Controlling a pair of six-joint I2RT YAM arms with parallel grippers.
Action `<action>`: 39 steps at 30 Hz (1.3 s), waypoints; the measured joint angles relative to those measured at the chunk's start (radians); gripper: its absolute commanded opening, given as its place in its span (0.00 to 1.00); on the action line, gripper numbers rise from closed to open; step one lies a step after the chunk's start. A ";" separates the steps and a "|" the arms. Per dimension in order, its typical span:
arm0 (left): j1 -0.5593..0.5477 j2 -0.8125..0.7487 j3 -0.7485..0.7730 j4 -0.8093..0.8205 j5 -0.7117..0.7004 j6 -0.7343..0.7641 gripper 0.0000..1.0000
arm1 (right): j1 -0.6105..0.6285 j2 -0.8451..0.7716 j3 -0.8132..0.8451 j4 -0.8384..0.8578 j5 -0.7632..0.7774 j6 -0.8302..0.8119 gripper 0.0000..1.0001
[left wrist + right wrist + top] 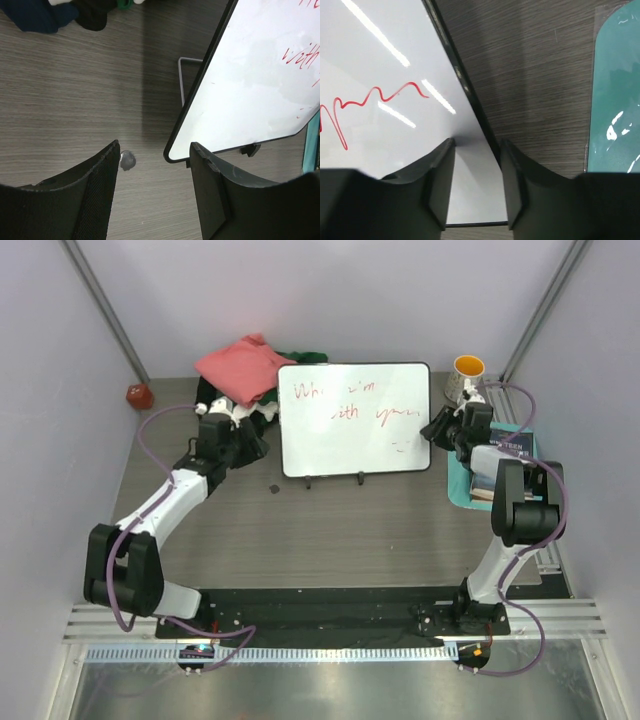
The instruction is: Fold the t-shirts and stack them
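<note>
The t-shirts lie in a loose heap at the back left of the table. A salmon-pink shirt [243, 365] sits on top, and dark green cloth [298, 357] pokes out behind it. White and black cloth bunch under its near edge. The heap is just beside the left edge of the white board [355, 418]. That board leans on a wire stand in the middle of the table and carries red writing.

The left gripper [155, 149] hovers low between the heap and the board's lower left corner. Its jaws are spread with table and the board's corner in view between them. A small grey lump [128, 160] lies on the table by its left finger.

The right gripper [477, 147] is at the board's right edge. Its jaws are parted over the board's corner and clamp nothing. Whether a fingertip touches the board I cannot tell from this angle.

The table [330, 530] is dark grey-brown with a fine wood grain. Near the right arm lies a teal tray [615, 95], and behind it stands a mug [467, 373] with a yellow inside. A red object [139, 395] sits at the far left edge. Pale walls close in three sides, with metal posts in the back corners. A black plate and a ribbed metal rail run along the near edge.
</note>
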 measured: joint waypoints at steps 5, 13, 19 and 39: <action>-0.011 0.059 0.022 0.000 0.003 0.000 0.59 | -0.010 -0.011 -0.047 0.066 -0.026 0.007 0.14; -0.058 0.163 0.110 -0.003 -0.001 0.022 0.60 | 0.002 -0.073 -0.080 0.088 -0.098 0.022 0.44; -0.066 0.199 0.131 -0.008 -0.027 0.042 0.62 | 0.015 -0.088 -0.082 0.140 -0.201 0.032 0.56; -0.065 0.244 0.151 0.009 -0.053 0.057 0.63 | -0.026 -0.123 -0.192 0.265 -0.130 0.047 0.80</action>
